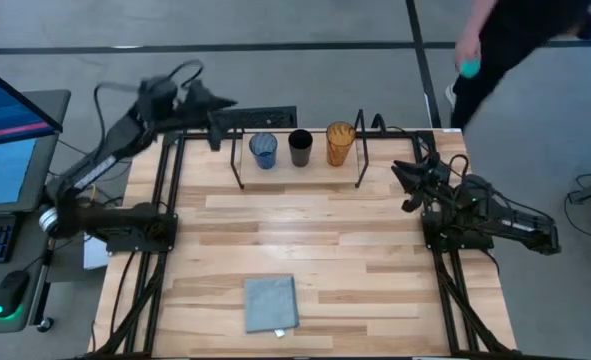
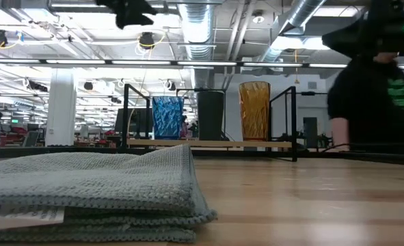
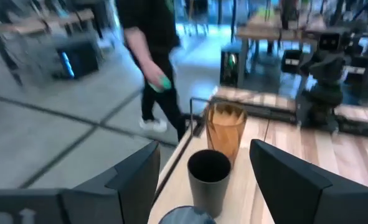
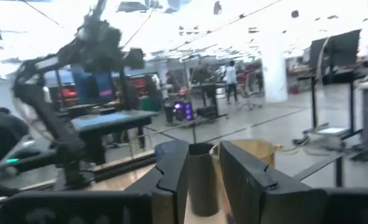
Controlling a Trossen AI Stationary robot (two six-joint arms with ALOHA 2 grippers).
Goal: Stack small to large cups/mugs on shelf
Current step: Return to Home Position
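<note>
Three cups stand in a row on the shelf [image 2: 188,143]: the blue cup [image 1: 263,150], the black cup [image 1: 300,147] in the middle and the amber cup [image 1: 339,144], none nested. The left gripper [image 3: 203,149] hangs high behind the shelf's blue end, fingers spread wide and holding nothing. The right gripper [image 4: 202,149] sits low off the amber end, just a narrow gap between its fingers, nothing in it. The grey cloth [image 1: 271,303] lies well in front of the shelf, and a person [image 1: 505,50] moves behind it.
</note>
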